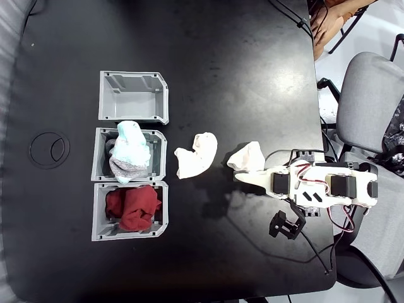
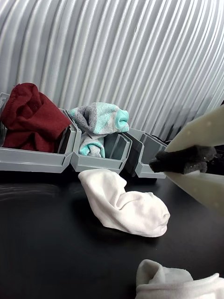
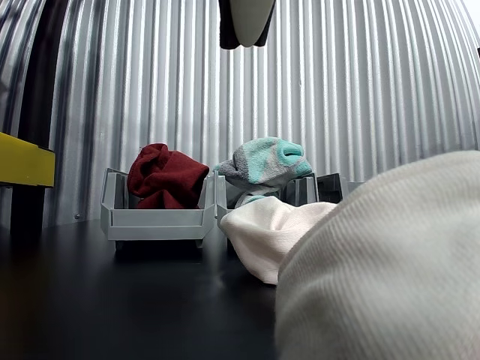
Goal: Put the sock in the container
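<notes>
Left of the gripper (image 1: 243,178) in the fixed view, the sock (image 1: 196,155) lies on the black table (image 1: 240,76), well apart from the fingertips, with a smaller white sock bundle (image 1: 247,156) between them, just beside the gripper. It is cream-white, soft and bent like an L. Farther left stands the container (image 1: 134,96), grey and bare inside. In the wrist view the fingers (image 2: 200,135) are closed, holding nothing; the container (image 2: 150,159) is partly hidden behind them.
</notes>
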Controlling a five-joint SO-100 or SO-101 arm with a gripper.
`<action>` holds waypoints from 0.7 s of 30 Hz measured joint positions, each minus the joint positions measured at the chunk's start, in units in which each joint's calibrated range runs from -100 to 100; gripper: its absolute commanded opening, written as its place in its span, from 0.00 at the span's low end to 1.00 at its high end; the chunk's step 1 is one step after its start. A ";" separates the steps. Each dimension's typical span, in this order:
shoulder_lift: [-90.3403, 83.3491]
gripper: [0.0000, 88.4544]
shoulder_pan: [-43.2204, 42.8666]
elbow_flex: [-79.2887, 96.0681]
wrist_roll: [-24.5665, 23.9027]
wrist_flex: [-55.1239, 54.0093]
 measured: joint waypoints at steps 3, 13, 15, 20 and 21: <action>0.00 0.01 0.00 -2.88 -0.58 1.51; 11.47 0.01 0.21 -15.32 -3.14 7.65; 16.99 0.01 2.01 -18.38 -3.92 7.65; 33.24 0.01 7.20 -26.67 -4.50 7.65; 35.24 0.01 7.62 -27.48 -4.50 7.65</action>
